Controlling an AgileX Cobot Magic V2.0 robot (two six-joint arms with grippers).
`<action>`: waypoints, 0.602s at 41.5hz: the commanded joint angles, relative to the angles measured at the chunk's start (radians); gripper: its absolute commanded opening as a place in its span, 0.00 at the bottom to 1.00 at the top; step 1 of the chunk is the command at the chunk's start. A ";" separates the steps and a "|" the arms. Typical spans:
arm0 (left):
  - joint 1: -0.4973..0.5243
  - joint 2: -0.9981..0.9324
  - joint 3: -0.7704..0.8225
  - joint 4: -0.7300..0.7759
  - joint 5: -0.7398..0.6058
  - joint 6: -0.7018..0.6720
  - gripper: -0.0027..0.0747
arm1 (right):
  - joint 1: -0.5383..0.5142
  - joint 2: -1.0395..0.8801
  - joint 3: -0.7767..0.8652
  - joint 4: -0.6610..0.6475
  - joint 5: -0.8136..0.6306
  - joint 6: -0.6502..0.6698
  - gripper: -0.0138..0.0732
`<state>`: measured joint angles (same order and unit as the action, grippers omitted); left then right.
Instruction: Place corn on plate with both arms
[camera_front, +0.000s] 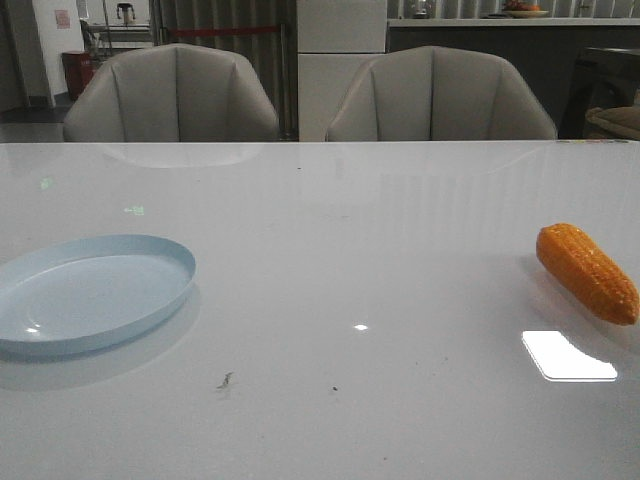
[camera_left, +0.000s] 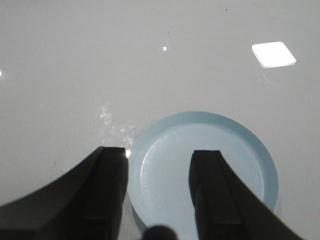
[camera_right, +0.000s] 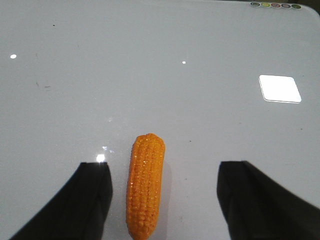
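Observation:
The orange corn (camera_front: 587, 272) lies on the white table at the far right; neither arm shows in the front view. In the right wrist view the corn (camera_right: 145, 185) lies flat between the fingers of my right gripper (camera_right: 162, 172), which is open wide above it and not touching it. The pale blue plate (camera_front: 90, 290) sits empty at the left. In the left wrist view the plate (camera_left: 240, 155) is under my left gripper (camera_left: 159, 160), which is open and empty, one finger over the plate, the other over the table beside its rim.
The glossy white table (camera_front: 350, 230) carries bright light reflections (camera_front: 568, 357). Two grey chairs (camera_front: 170, 95) stand behind the far edge. Small dark specks (camera_front: 225, 380) mark the front of the table.

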<state>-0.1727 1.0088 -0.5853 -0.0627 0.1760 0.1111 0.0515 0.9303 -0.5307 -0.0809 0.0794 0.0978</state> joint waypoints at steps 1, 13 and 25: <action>0.022 -0.010 -0.076 -0.039 0.002 -0.006 0.52 | -0.005 -0.009 -0.037 -0.011 -0.086 -0.005 0.80; 0.193 0.091 -0.282 -0.068 0.233 -0.006 0.52 | -0.005 -0.009 -0.037 -0.011 -0.086 -0.005 0.80; 0.210 0.360 -0.528 -0.057 0.411 0.048 0.52 | -0.005 -0.009 -0.037 -0.011 -0.086 -0.005 0.80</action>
<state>0.0369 1.3325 -1.0248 -0.1135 0.6105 0.1480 0.0515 0.9303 -0.5307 -0.0809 0.0776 0.0978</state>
